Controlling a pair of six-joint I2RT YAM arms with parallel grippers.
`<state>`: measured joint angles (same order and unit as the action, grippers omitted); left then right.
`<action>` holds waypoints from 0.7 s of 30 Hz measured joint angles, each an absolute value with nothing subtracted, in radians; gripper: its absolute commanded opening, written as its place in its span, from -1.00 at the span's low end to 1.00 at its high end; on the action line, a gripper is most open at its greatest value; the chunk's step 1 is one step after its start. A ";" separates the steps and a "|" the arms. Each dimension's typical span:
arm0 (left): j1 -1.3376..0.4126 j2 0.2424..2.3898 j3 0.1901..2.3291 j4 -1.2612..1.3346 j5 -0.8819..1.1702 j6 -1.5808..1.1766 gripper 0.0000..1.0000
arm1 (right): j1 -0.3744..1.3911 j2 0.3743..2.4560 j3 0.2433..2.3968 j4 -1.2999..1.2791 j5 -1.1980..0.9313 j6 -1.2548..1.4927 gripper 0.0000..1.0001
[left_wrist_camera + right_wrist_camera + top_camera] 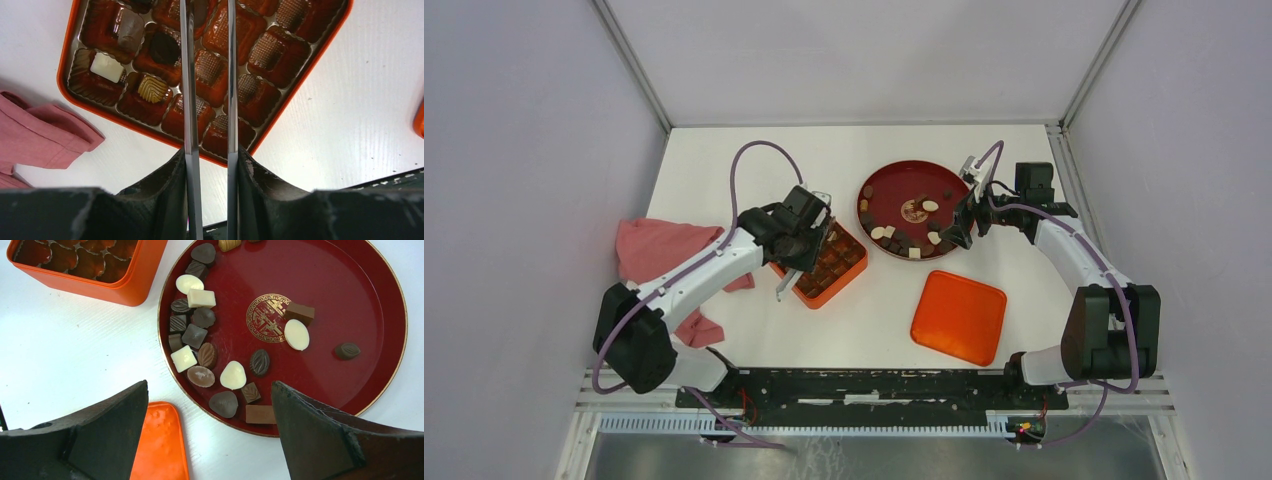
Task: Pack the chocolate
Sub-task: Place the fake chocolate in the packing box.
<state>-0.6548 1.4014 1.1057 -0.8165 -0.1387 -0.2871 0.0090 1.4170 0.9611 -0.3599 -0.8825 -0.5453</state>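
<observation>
Several pieces of chocolate, dark, brown and cream-white, lie on a round dark-red plate, most along its left rim. My right gripper hangs open over the plate's near edge with nothing between its fingers. My left gripper is shut on metal tongs, whose two arms reach over the orange compartmented box. The tong tips run out of the left wrist view. In the box's left cells sit a white square, a golden shell and a dark piece.
The orange lid lies flat near the table's front, right of the box. A pink cloth is bunched at the left, under the left arm. Grey walls close in the table on three sides.
</observation>
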 measured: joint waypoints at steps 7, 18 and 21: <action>-0.655 1.346 1.121 -0.820 -0.096 -0.309 -0.28 | 0.009 1.417 0.961 -0.360 -0.883 -0.545 0.96; -0.655 1.302 1.128 -0.754 0.051 -0.343 -0.28 | 0.009 1.417 0.961 -0.360 -0.883 -0.545 0.96; -0.655 1.304 1.128 -0.721 0.093 -0.355 -0.28 | 0.009 1.417 0.961 -0.360 -0.883 -0.545 0.96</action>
